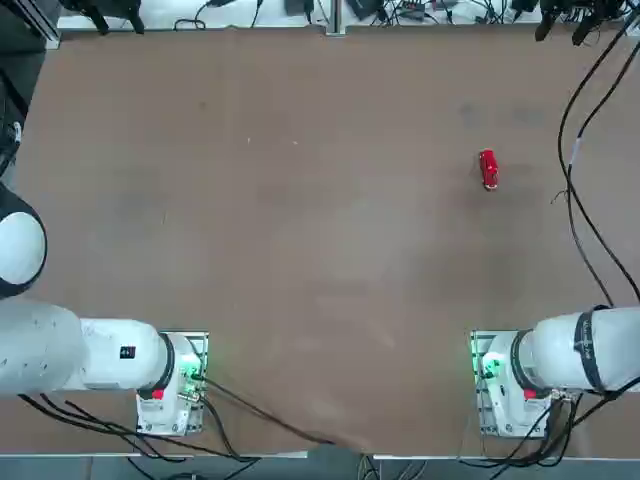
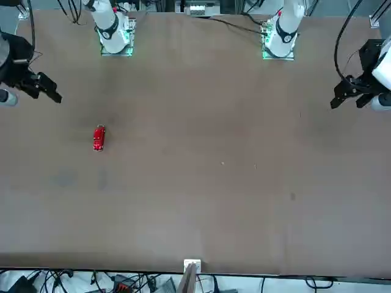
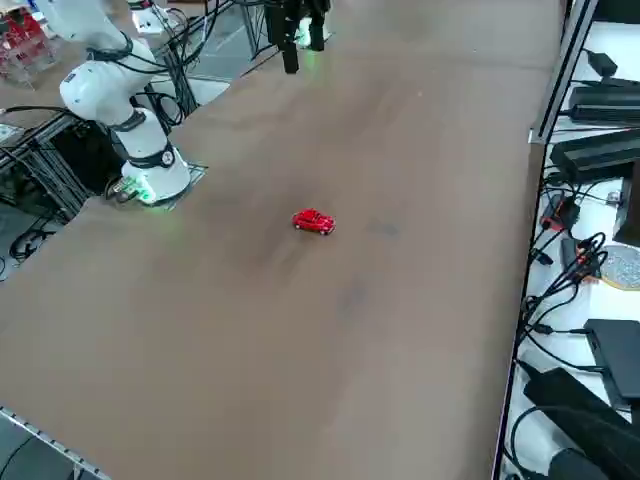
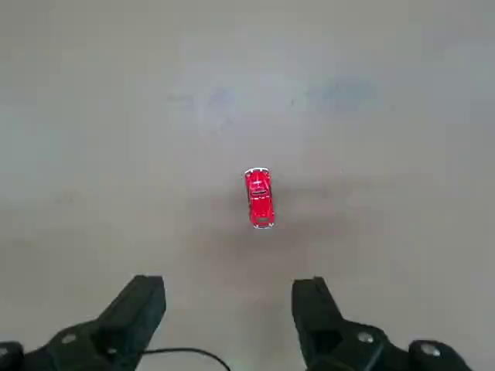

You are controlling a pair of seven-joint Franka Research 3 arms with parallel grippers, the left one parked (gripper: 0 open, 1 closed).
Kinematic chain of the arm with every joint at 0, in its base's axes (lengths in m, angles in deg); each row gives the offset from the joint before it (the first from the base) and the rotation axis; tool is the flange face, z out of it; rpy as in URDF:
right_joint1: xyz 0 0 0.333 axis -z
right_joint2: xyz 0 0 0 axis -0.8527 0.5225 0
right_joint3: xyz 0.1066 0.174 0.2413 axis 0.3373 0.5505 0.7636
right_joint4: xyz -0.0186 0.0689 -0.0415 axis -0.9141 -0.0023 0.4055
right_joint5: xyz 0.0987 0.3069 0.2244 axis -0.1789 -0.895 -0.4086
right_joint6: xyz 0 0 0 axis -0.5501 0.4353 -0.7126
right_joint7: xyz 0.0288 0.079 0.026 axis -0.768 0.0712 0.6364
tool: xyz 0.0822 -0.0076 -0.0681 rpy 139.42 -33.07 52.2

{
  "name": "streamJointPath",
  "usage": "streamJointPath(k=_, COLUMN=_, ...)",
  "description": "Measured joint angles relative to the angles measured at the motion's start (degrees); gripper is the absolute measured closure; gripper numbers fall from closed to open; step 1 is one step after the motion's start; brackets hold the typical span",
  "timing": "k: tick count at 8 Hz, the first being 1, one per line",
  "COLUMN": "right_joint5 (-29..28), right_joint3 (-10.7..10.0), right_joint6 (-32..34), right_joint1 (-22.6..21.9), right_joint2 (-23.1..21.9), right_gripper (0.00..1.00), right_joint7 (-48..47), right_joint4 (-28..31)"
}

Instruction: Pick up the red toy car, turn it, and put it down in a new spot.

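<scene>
Over the table (image 1: 300, 250), the right gripper (image 4: 230, 284) hangs spread, holding nothing; coming down off-centre, it might knock the car (image 4: 260, 199) askew.

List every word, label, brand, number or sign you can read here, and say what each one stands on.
No text can be read in any view.
Red toy car: no lettering or number can be made out.
Left arm: a small dark label on its white shell, too small to read.
Tabletop: marks and smudges, no writing.
</scene>
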Motion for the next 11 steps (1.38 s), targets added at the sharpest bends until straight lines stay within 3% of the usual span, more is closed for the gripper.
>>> streamJointPath(k=11, right_joint5=-0.1, right_joint3=-0.1, right_joint6=4.9, right_joint1=0.0, right_joint2=1.6, right_gripper=0.00, right_joint7=0.0, right_joint4=0.0)
